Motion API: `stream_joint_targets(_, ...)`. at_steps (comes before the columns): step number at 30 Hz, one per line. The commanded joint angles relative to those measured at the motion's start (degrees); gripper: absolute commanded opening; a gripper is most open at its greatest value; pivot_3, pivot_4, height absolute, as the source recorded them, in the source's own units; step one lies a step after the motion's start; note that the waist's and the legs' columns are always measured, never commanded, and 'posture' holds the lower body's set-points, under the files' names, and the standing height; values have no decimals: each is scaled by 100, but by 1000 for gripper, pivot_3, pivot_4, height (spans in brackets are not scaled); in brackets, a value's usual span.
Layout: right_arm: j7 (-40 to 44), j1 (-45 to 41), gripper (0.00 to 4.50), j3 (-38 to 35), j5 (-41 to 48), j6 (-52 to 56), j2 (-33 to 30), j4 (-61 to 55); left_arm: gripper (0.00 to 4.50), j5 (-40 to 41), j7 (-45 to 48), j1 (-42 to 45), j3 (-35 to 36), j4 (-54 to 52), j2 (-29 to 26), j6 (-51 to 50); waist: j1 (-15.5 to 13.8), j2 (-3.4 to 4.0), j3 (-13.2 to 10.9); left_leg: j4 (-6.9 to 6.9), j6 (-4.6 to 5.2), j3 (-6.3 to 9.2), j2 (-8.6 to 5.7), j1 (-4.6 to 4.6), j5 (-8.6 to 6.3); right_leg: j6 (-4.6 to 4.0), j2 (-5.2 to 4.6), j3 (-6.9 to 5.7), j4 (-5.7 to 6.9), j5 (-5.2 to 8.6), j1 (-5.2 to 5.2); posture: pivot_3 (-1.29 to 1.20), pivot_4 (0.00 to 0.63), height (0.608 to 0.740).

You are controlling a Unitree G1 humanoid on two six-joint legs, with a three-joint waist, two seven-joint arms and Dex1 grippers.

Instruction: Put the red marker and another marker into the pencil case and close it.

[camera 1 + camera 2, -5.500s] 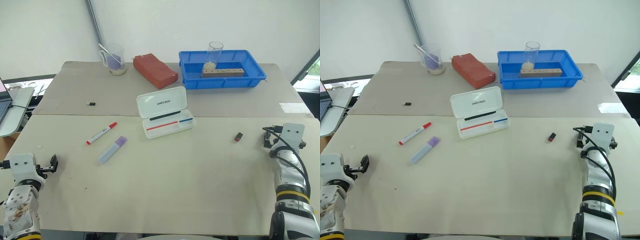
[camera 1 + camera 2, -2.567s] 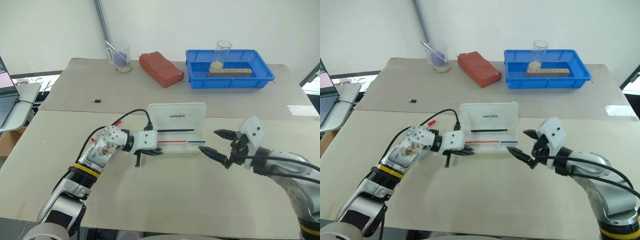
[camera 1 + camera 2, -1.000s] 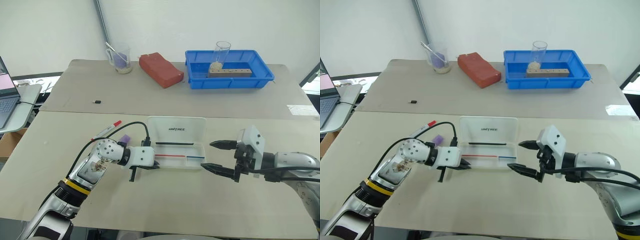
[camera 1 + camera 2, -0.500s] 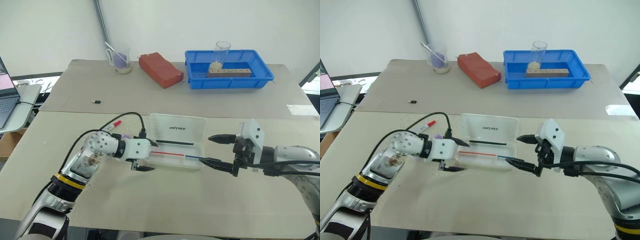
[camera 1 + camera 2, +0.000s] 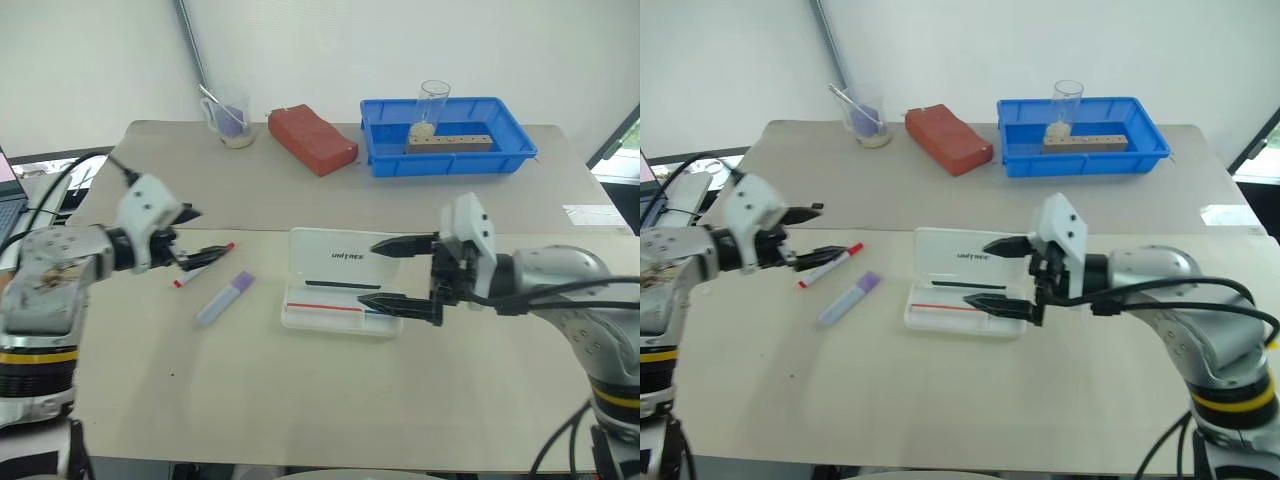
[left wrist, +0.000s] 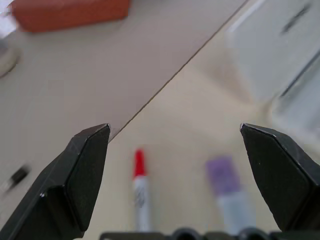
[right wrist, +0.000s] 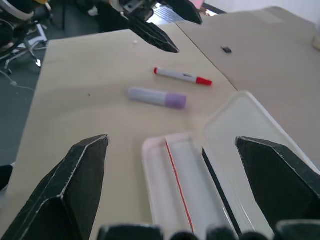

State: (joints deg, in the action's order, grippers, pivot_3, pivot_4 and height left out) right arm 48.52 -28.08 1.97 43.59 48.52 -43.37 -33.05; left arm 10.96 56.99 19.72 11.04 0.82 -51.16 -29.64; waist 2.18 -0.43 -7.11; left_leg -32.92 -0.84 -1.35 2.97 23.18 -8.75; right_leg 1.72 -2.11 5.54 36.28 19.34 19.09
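Picking up the red marker point(image 5: 203, 265) cleanly is calling, in my judgement, for the left gripper point(image 5: 186, 240) to be coming down with one finger on each side of the slim barrel, crossing it rather than running along it, and closing near the middle so the marker is not tipping. That gripper is standing wide open and empty, hovering just beside the marker's red-capped end, a little toward the robot's left. The marker is lying flat on the counter point(image 5: 300, 400), angled, with the lavender marker point(image 5: 224, 299) lying just nearer the robot. The pencil case point(image 5: 340, 293) is sitting open to their right, lid laid back, its tray empty. The right gripper point(image 5: 395, 272) is also gaping empty, hanging over the case's right end, seemingly waiting to steady it.
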Motion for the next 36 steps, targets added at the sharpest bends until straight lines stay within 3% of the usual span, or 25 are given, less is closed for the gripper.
stream_joint_targets(1,-12,-372,4500,216,58,47,196,1,4429,-142,-49,-176,135,732,-151,636,-14,-2,0,0,0,-2,1,0,0,-1,-3,0,0,-1,3,0,150,740)
stream_joint_targets(9,35,-843,4500,565,5,30,512,169,4429,-249,-98,685,-326,2702,529,1454,-265,-33,7,-4,7,-29,-4,10,4,-9,-44,-32,6,-5,23,0,150,740)
stream_joint_targets(17,37,-692,4500,545,-130,-103,448,198,4429,-798,236,1770,-1102,4588,906,2418,-229,-53,18,-4,12,-25,-3,17,8,-12,-27,-31,45,-4,28,0,150,740)
stream_joint_targets(21,-3,-518,4500,450,-183,-125,382,104,3241,-957,441,2104,-1267,5330,970,2684,-185,-54,19,-3,14,-22,-2,13,9,-11,-21,-31,51,-4,28,0,150,740)
stream_joint_targets(28,-102,-163,4500,290,-273,-180,222,-67,114,-999,574,2224,-1246,5671,885,2934,-139,-48,23,-2,14,-21,-1,7,9,-10,-21,-31,54,-3,25,0,150,740)
stream_joint_targets(33,-150,121,4500,60,-270,-178,52,-225,115,-752,614,2190,-1009,5145,747,2770,-137,-47,23,-2,14,-21,-1,10,9,-10,-19,-30,53,-2,28,0,150,740)
stream_joint_targets(36,-50,569,4500,-258,-331,-217,-302,-361,115,-301,961,1933,-768,3768,516,2119,-141,-52,21,-2,14,-20,0,16,9,-10,-19,-30,51,-2,29,0,150,740)
